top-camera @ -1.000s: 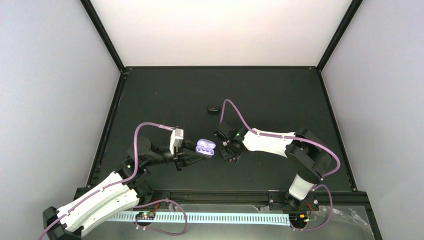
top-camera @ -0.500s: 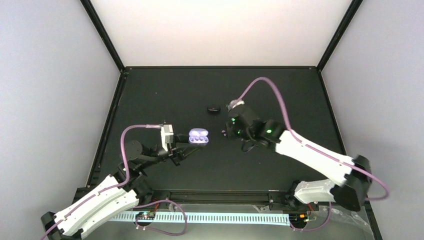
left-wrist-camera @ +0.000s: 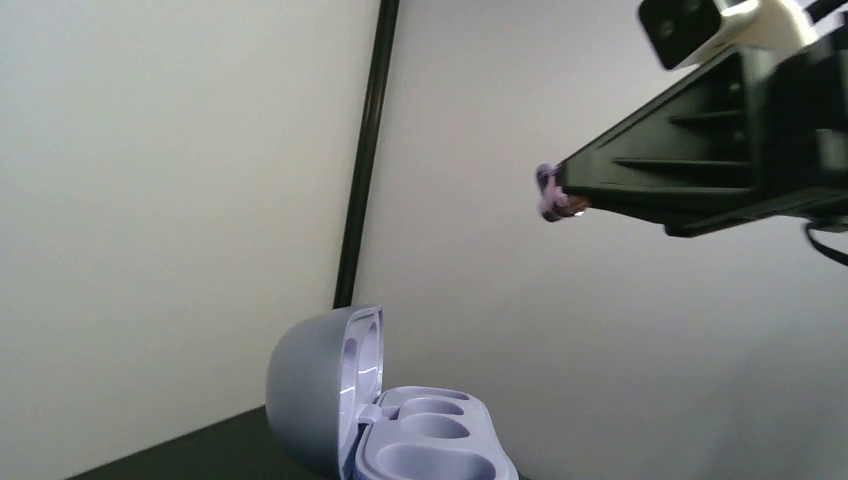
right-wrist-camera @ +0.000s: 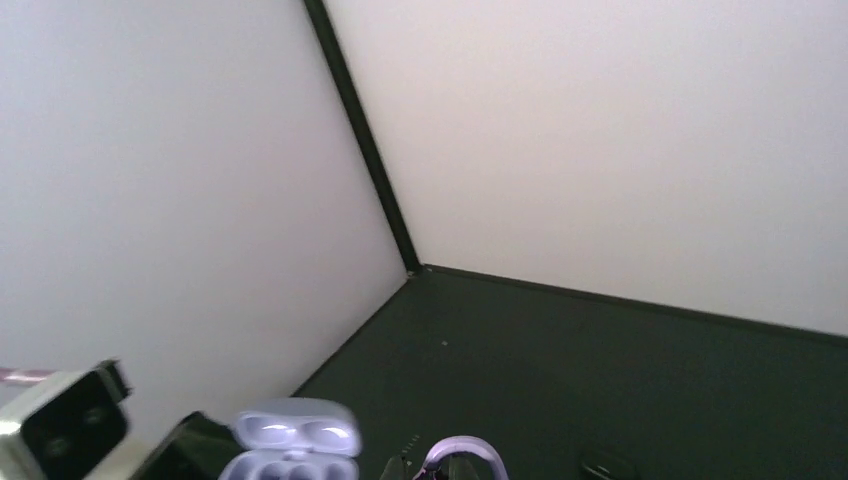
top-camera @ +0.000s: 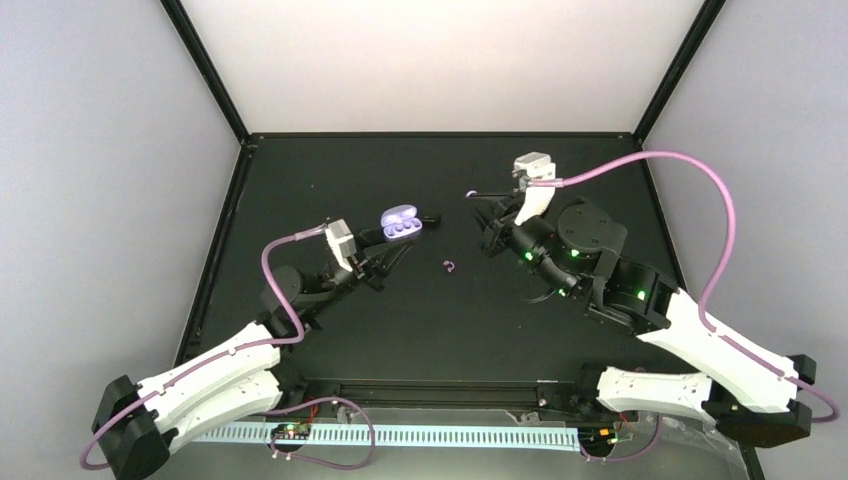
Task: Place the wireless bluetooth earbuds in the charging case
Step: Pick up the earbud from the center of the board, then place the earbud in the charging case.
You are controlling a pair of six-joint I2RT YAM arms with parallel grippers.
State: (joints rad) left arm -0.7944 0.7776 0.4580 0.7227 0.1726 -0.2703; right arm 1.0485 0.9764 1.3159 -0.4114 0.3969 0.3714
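Left claw (top-camera: 384, 238) closed on the charging case (top-camera: 400, 220), over the bench (top-camera: 430, 330) left of centre. Lid open, wells exposed. Right claw (top-camera: 476, 197) closed, pinching one earbud (left-wrist-camera: 549, 193), a small lavender-tinted nub, at its tips, apart from the case. Second small lavender piece (top-camera: 449, 266) lies on the bench between the arms. Black oval piece (top-camera: 431, 217) sits just beside the case.
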